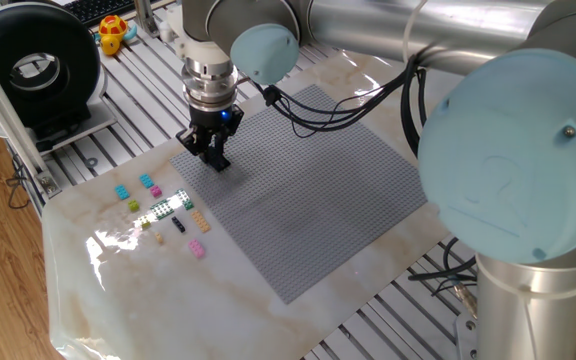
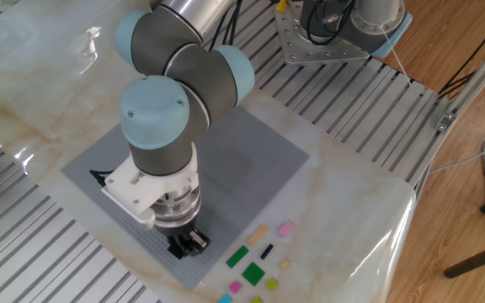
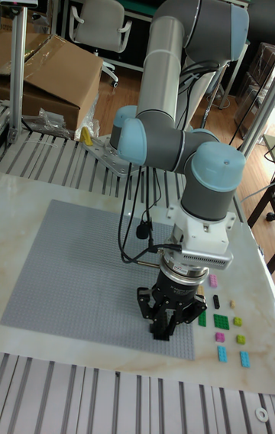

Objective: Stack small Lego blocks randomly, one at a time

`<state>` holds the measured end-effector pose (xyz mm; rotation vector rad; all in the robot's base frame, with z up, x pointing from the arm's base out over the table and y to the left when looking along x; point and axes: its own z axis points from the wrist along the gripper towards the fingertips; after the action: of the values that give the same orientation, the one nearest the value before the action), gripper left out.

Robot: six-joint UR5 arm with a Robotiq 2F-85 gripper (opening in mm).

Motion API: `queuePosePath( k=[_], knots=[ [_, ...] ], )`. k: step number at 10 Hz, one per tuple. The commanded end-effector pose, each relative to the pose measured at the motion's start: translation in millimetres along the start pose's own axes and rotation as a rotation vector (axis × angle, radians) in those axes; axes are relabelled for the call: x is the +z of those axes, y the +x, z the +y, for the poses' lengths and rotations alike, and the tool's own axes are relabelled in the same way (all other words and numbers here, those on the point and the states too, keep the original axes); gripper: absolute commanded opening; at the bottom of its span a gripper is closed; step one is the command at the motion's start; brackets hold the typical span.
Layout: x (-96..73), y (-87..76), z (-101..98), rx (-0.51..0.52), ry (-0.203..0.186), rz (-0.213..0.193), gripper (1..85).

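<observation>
While the gripper (image 1: 217, 163) stands tip-down on the grey baseplate (image 1: 308, 190) near its corner, whether its fingers are clenched cannot be told. Small Lego blocks (image 1: 163, 211) lie scattered on the marble table (image 1: 118, 290) just beside the fingers, off the baseplate edge.

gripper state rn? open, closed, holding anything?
Gripper: down at the corner of the grey baseplate, jaws close together; cannot tell whether shut or whether a brick sits between them.

The table top (image 1: 298, 325) looks like polished marble, glossy with reflections. The baseplate (image 1: 308, 190) is matt grey studded plastic. The small Lego blocks (image 1: 163, 208) are smooth coloured plastic. The arm (image 2: 175, 84) has matt grey metal and pale blue caps.
</observation>
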<state>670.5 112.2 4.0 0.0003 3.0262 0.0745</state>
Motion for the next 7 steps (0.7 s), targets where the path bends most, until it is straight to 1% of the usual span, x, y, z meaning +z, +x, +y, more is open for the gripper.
queuePosePath(
  k=[1, 7],
  knots=[
    [-1.3, -1.5, 0.3, 0.002, -0.008, -0.003, 41.0],
    [-4.8, -0.9, -4.2, -0.001, -0.001, -0.003, 41.3]
  ],
)
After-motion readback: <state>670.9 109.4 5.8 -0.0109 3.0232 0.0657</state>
